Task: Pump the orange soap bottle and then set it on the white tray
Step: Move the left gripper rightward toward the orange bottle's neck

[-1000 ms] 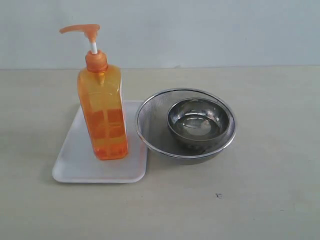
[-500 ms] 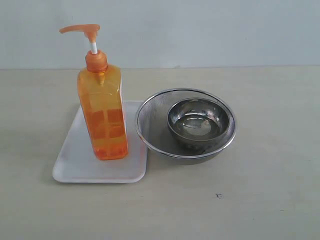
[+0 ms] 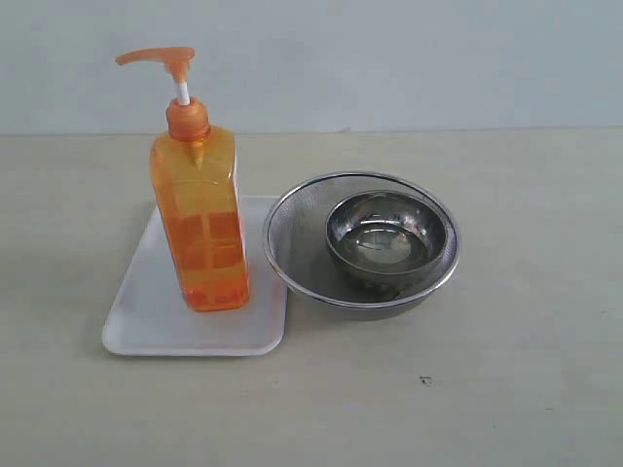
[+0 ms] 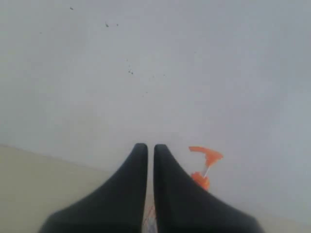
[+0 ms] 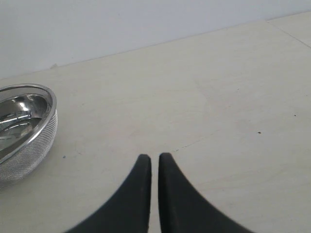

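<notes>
The orange soap bottle [image 3: 200, 224] stands upright on the white tray [image 3: 146, 316], its pump head [image 3: 161, 58] raised on the white stem and its spout pointing left. Neither arm shows in the exterior view. My left gripper [image 4: 146, 147] is shut with nothing between its black fingers; beyond it the bottle's pump head [image 4: 206, 156] shows small and far off. My right gripper [image 5: 154, 158] is also shut and empty, hovering over bare tabletop away from the bottle.
A round metal mesh bowl [image 3: 292, 229] with a smaller steel bowl [image 3: 387, 238] inside it sits right beside the tray's right edge. The mesh bowl [image 5: 29, 141] shows at the edge of the right wrist view. A pale wall rises behind the table.
</notes>
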Controlling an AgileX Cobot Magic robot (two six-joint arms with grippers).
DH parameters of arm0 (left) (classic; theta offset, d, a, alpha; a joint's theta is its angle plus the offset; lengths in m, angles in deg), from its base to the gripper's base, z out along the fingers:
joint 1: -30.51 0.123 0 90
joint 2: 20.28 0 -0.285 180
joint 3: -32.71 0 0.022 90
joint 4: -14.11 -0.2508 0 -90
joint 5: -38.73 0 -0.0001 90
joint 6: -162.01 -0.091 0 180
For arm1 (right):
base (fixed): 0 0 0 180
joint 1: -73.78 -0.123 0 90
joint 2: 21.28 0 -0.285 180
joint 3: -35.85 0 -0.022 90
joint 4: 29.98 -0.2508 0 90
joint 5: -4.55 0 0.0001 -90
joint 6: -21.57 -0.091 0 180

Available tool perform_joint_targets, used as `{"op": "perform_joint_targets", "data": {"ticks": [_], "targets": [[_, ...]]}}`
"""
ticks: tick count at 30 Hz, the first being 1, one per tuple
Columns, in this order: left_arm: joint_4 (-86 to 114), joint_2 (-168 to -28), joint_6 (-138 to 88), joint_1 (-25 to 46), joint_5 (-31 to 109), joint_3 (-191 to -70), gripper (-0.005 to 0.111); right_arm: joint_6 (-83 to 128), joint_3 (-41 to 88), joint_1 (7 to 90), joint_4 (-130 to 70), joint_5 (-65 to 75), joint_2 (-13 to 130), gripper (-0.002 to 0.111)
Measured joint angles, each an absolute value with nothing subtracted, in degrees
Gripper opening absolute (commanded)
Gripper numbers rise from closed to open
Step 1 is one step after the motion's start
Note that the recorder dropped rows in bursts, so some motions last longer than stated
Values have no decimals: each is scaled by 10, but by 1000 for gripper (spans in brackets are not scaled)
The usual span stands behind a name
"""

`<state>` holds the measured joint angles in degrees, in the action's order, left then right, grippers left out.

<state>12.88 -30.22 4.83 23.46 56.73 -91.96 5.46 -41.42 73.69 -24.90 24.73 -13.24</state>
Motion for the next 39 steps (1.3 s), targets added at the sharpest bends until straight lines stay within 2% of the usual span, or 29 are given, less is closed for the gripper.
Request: {"op": "perform_joint_targets", "data": {"ticks": [7,16,20,22,25,27,30,32,39], "targets": [[172,-372,47,235,456,-920,5,55,-414,737,-249,247,-132,1],[175,-649,7,231,426,-984,5,55,-414,737,-249,247,-132,1],[153,-734,3,195,391,-991,5,55,-414,737,-249,247,-132,1],[133,-777,3,163,378,-993,9,55,-414,737,-249,247,-132,1],[92,-823,3,121,353,-997,28,55,-414,737,-249,247,-132,1],[77,-844,3,100,329,-997,50,55,-414,737,-249,247,-132,1],[71,-864,14,81,300,-997,90,55,-414,737,-249,247,-132,1],[70,-877,21,75,284,-997,111,55,-414,737,-249,247,-132,1],[66,-939,29,73,233,-997,110,55,-414,737,-249,247,-132,1]]}}
